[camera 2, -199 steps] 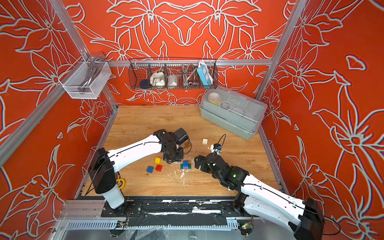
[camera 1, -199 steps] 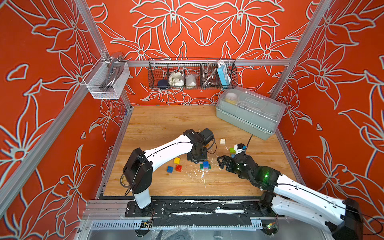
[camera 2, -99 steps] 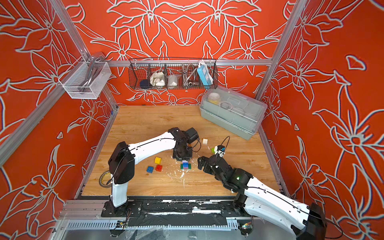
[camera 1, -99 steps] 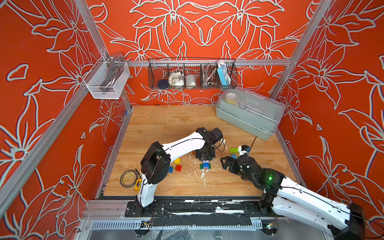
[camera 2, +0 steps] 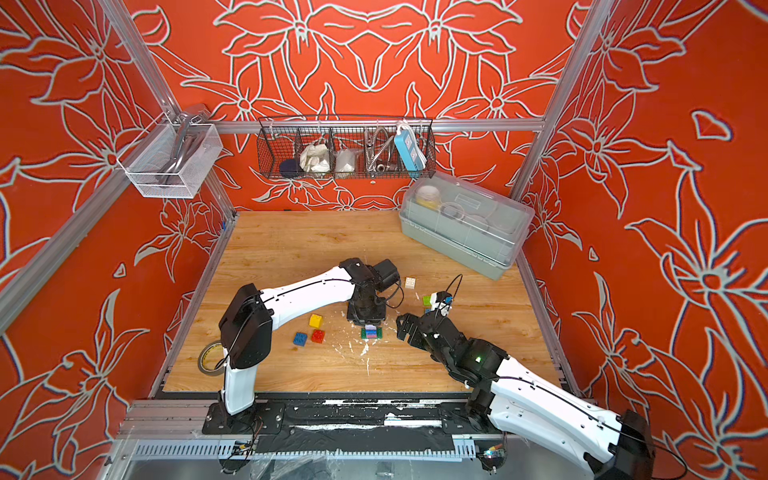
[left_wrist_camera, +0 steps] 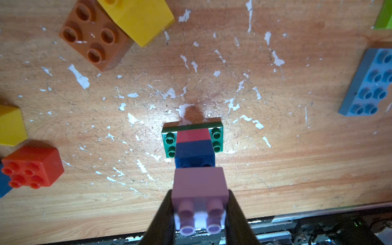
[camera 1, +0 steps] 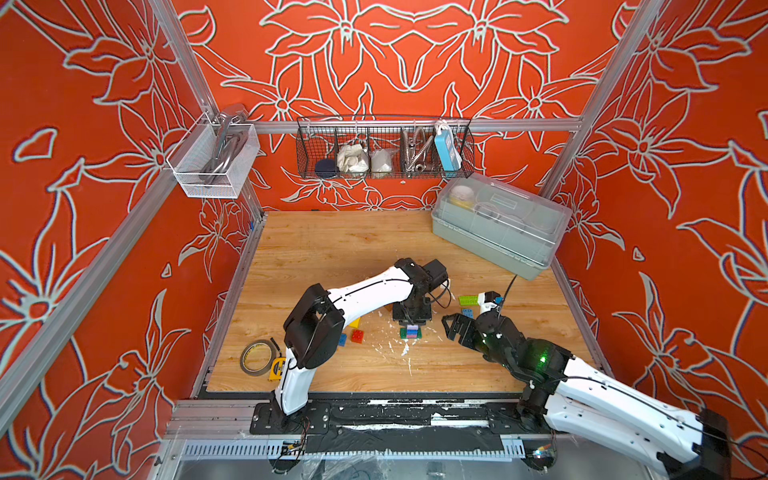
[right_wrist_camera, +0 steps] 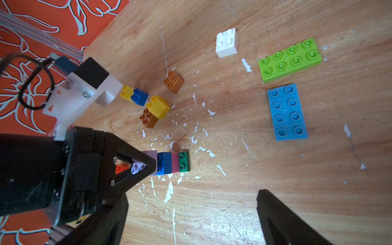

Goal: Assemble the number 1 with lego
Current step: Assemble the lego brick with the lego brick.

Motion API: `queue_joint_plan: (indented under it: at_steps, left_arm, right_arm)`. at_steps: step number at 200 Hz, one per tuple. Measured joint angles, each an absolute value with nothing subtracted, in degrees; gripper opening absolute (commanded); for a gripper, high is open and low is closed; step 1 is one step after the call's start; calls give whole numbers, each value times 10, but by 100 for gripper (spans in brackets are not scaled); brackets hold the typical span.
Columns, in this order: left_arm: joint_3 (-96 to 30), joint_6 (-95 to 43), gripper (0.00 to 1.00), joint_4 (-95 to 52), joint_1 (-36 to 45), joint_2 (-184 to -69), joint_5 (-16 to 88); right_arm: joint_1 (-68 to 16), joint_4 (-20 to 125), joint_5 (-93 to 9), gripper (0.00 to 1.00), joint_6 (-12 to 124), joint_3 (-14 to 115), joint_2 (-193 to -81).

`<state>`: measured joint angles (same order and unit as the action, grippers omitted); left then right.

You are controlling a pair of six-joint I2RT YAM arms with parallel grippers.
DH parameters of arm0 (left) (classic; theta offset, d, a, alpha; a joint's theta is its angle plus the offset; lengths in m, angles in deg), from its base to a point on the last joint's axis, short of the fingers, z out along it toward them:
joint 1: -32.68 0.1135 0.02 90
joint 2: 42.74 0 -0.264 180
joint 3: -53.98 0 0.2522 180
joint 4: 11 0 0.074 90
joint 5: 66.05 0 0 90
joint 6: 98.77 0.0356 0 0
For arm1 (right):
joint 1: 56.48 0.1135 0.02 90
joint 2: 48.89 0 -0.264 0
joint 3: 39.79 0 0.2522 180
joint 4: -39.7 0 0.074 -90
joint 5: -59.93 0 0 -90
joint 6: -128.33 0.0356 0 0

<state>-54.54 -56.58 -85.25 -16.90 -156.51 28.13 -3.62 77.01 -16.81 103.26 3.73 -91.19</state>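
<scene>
Middle of counter [camera 1: 332, 249], stack of bricks [camera 1: 411, 332] on a flat base brick [left_wrist_camera: 216, 137]. Left of it, loose square bricks [camera 1: 356, 336]; right, long flat bricks [camera 1: 468, 299] (two, close together). Back right, lidded box [camera 1: 498, 224]; front left, tape roll [camera 1: 255, 357].

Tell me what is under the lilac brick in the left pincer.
Under the lilac brick in the left pincer come a blue brick, then a pink brick, then a dark green plate. The blue brick's top is mostly hidden.

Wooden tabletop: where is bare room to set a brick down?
Bare: the far strip between the left arm and the back wall, beside the grey lidded plastic box; also along the front rail. Crowded: around the left gripper's coloured brick stack, among loose square bricks.
</scene>
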Motion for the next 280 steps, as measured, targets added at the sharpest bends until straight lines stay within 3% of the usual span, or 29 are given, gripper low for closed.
queue_joint_plan:
  at_steps: [280]
  left_arm:
    - [-534, -568, 11, -842, -179, -1569, 270]
  right_arm:
    - [-36, 765, -168, 100, 1033, 37, -913]
